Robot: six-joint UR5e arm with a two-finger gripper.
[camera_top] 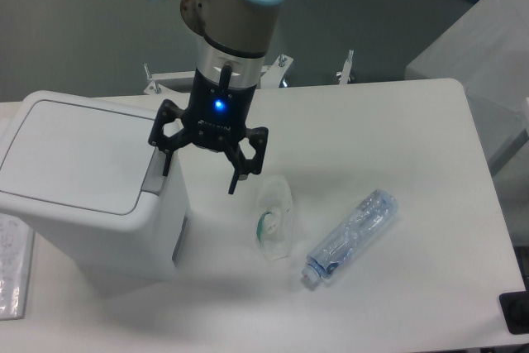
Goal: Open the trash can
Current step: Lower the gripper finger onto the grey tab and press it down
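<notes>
a clear plastic bottle point(350, 236) lies on its side at the near right of the white table point(397, 138). just left of it lies a small clear item with green inside point(273, 222). the trash can point(87, 183) stands at the left, lid flat and closed. the gripper point(200, 173) hangs over the can's right edge beside the grey push tab point(155, 174), fingers spread wide, holding nothing.

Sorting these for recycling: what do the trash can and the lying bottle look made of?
Trash can: likely hard plastic, smooth opaque white with soft sheen and moulded rounded corners; grey push tab. Bottle: thin clear plastic, see-through and crinkled.
</notes>
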